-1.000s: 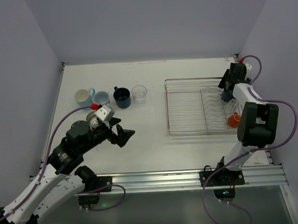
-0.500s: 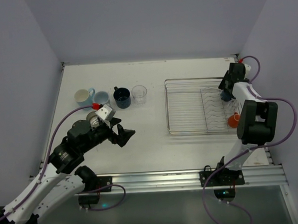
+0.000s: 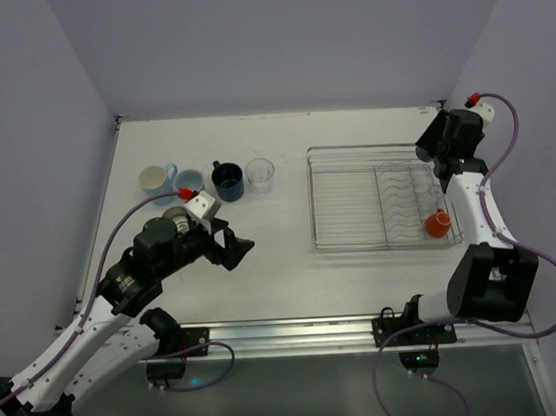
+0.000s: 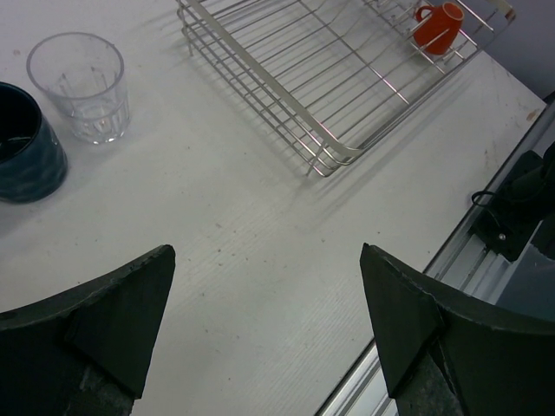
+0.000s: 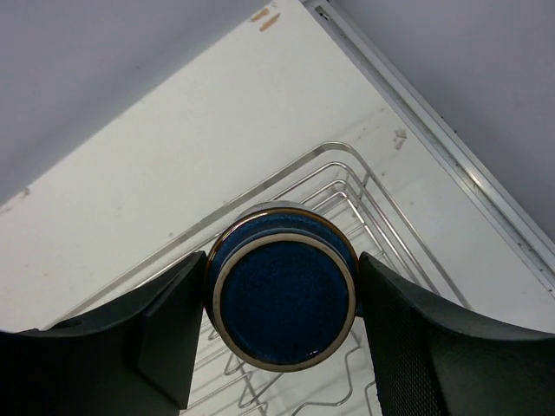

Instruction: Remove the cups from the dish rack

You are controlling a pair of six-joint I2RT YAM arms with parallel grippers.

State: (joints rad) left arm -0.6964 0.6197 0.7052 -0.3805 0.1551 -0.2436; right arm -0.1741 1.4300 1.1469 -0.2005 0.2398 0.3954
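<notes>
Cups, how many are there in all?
7. Four stand in a row on the table: cream mug, light blue cup, navy mug, clear glass; a fifth is partly hidden behind the left arm. An orange cup sits in the dish rack; the right pincer holds a dark blue cup. Others may be hidden.

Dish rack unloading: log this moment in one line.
left gripper open, over table | right gripper shut on dark blue cup above dish rack | orange cup in rack | five cups on table
</notes>
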